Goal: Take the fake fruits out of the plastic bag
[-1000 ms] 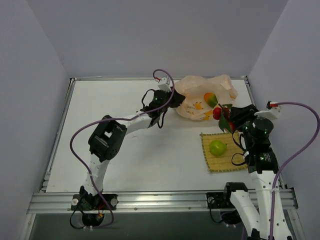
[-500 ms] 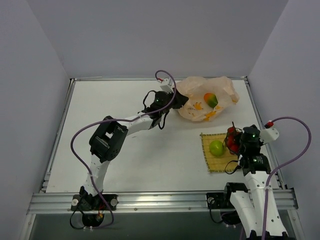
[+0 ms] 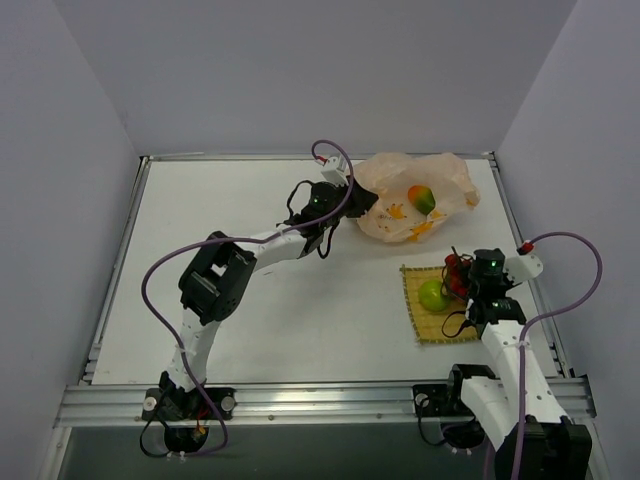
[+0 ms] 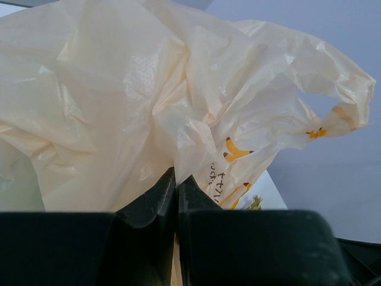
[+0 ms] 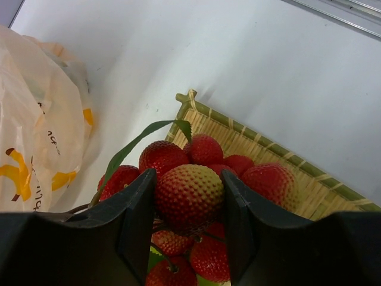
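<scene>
The cream-peach plastic bag (image 3: pixel 415 195) lies at the back right of the table, with a green-orange mango-like fruit (image 3: pixel 421 199) showing inside it. My left gripper (image 3: pixel 352 203) is shut on a fold of the bag (image 4: pixel 178 137). My right gripper (image 3: pixel 458 276) is shut on a bunch of small red bumpy fruits (image 5: pixel 190 193) with a green leaf, held just above the woven yellow mat (image 5: pixel 280 149). A round green fruit (image 3: pixel 434 295) rests on the mat (image 3: pixel 432 325). The bag also shows at the left of the right wrist view (image 5: pixel 36 131).
Grey walls close in the table on three sides. A metal rail (image 3: pixel 300 400) runs along the near edge by the arm bases. The right arm's purple cable (image 3: pixel 585 280) loops out towards the right wall.
My right gripper has carried the bunch of red fruits from the bag's mouth towards me, to just over the mat beside the green fruit. The left gripper still holds the bag.
</scene>
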`<state>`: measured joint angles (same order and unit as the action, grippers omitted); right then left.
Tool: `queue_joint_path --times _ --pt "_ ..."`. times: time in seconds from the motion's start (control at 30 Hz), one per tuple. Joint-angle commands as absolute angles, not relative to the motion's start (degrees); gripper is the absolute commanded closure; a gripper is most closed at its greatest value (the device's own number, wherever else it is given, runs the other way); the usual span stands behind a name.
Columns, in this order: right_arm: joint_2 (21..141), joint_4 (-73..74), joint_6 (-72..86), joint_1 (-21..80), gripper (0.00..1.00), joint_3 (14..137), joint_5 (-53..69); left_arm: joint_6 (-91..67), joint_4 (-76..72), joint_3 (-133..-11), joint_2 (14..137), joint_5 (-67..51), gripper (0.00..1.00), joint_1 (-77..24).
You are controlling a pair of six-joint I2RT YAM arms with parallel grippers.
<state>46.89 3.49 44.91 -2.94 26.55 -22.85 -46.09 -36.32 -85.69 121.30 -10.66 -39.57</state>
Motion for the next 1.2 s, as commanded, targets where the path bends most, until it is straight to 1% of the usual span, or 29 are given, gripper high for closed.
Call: queue_joint_path --times 0.0,0.07,0.1,0.17,0.2,0.37,0.4,0.47,0.57,0.63,0.73,0.77,0.83,0.87,0.9,0.97,1.0,1.07,1.1,1.17 --pt "46.8 -1.3 46.2 -3.1 0.86 24.8 -23.6 -45.9 -38.8 -86.7 120.2 -11.2 0.98 -39.6" --pt "46.9 -1.3 46.1 -3.1 0.8 24.2 -23.4 -46.0 -38.7 -86.7 120.4 -11.2 0.98 -39.6" --pt "46.8 -1.3 45.9 -3.1 0.72 23.7 -23.3 -46.0 -38.7 -86.6 120.3 -11.3 0.98 -39.6" --pt "46.0 -1.1 45.1 -3.1 0.6 23.2 -22.9 -45.9 -38.8 -86.5 120.2 -11.2 0.98 -39.6" --pt "45.6 -0.6 45.0 -3.1 0.5 23.1 -22.5 -45.8 -38.7 -86.5 120.2 -11.2 0.98 -39.6" --pt "41.2 3.2 43.9 -3.1 0.31 24.6 -21.2 -45.7 -38.8 -86.2 120.2 -11.2 0.98 -39.6" --pt "40.6 4.5 43.8 -3.0 0.25 25.1 -20.7 -45.7 -38.7 -86.1 120.1 -11.2 0.98 -39.6" --pt "39.1 5.9 42.7 -3.0 0.2 26.8 -20.3 -45.8 -38.8 -86.0 120.1 -11.2 0.98 -39.6" --pt "36.7 8.3 40.7 -2.9 0.19 29.9 -19.9 -45.8 -38.8 -85.8 119.9 -11.2 0.98 -39.6" --pt "35.3 9.1 39.4 -2.8 0.2 31.8 -17.6 -45.8 -38.9 -85.5 119.7 -11.2 0.98 -39.6" --pt "36.1 8.7 36.2 -2.3 0.3 36.1 -12.8 -46.4 -39.2 -85.0 119.4 -11.4 0.98 -39.5" --pt "36.9 8.4 34.7 -2.0 0.52 38.3 -11.4 -46.8 -39.6 -84.7 119.4 -11.7 0.98 -39.4" --pt "40.3 6.9 33.5 -0.6 0.73 40.0 -9.1 -48.1 -40.5 -84.4 119.3 -12.0 0.98 -39.1" --pt "42.0 6.2 32.9 -0.4 0.87 40.8 -7.2 -48.3 -40.9 -83.9 119.2 -12.0 0.98 -39.1" --pt "45.7 4.2 31.7 1.0 0.9 42.0 -6.4 -48.5 -41.0 -83.7 119.0 -11.9 0.98 -39.0" --pt "50.2 2.1 30.7 4.3 0.92 43.4 -5.2 -48.6 -41.2 -83.3 118.9 -11.3 0.98 -39.0" --pt "54.9 0.1 29.6 5.4 0.93 45.1 -4.8 -48.7 -41.1 -83.1 119.1 -11.3 0.97 -39.0" --pt "59.7 -3.8 28.7 7.7 0.93 46.8 -3.9 -49.0 -41.1 -83.1 119.3 -11.2 0.97 -38.9" --pt "64.3 -6.8 28.4 7.9 0.93 47.7 -2.8 -49.3 -41.2 -83.1 119.4 -11.2 0.98 -38.8" --pt "68.8 -10.3 27.6 8.1 0.92 49.8 -0.9 -49.7 -41.3 -83.1 119.4 -11.4 0.98 -38.8"
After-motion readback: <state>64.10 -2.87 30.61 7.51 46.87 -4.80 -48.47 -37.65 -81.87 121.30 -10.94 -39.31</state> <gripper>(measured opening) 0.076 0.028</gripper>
